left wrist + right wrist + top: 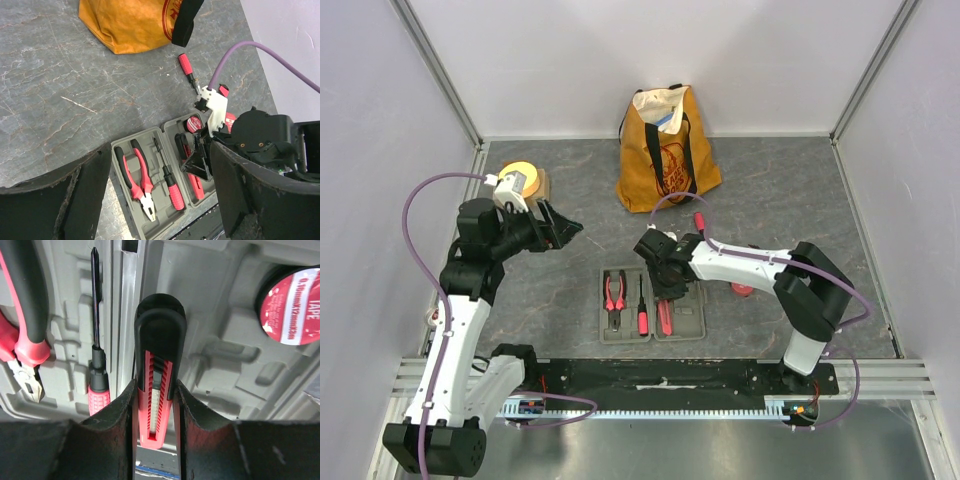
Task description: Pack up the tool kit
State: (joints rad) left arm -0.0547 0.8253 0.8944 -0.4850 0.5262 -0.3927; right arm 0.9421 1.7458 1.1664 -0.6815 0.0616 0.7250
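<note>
Case (692, 326) holds pliers (613, 297), screwdriver (642, 308) and tape (295, 305); right end effector (668, 288) clamps knife (156, 390) over it, left end effector (563, 228) spread apart.

I am seeing my red-and-black plastic utility knife (155, 385) showing a pale ribbed strip, the moulded light-grey plastic case (220, 355) looking plain, and the round black tape roll (290, 305) wearing a red, white-lettered label.
</note>
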